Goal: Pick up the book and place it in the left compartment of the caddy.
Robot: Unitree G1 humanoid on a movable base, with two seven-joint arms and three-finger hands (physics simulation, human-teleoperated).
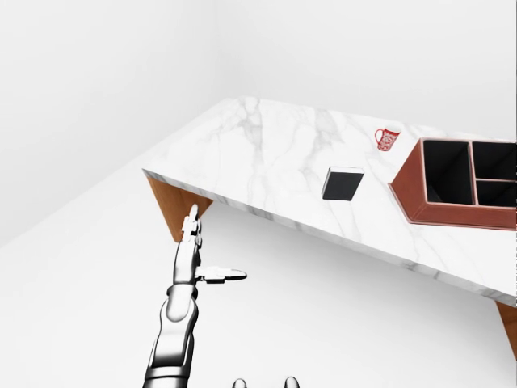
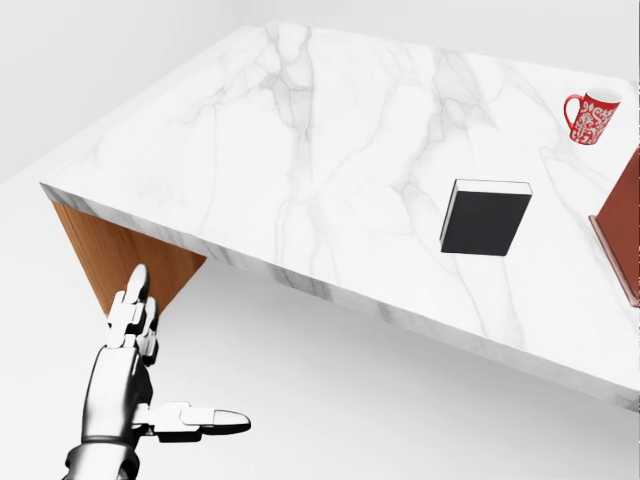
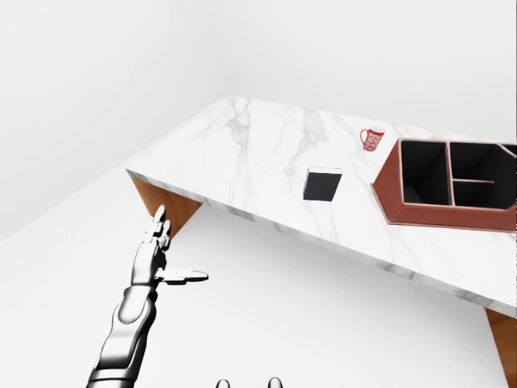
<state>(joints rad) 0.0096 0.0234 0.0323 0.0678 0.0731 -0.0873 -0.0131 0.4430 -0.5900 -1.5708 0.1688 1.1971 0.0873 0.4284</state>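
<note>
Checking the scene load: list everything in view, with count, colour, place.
table: 1, white marble top on brown wood sides, fills the upper right of each view
book: 1, black cover, standing upright on the table, left of the caddy
caddy: 1, reddish brown, dark compartments, on the table at the eye views' right
mug: 1, red with white pattern, upright on the table, above the book
floor: white, under and left of the table
left hand: 1, silver, fingers open, lower left, short of the table
right hand: hardly shows
</note>
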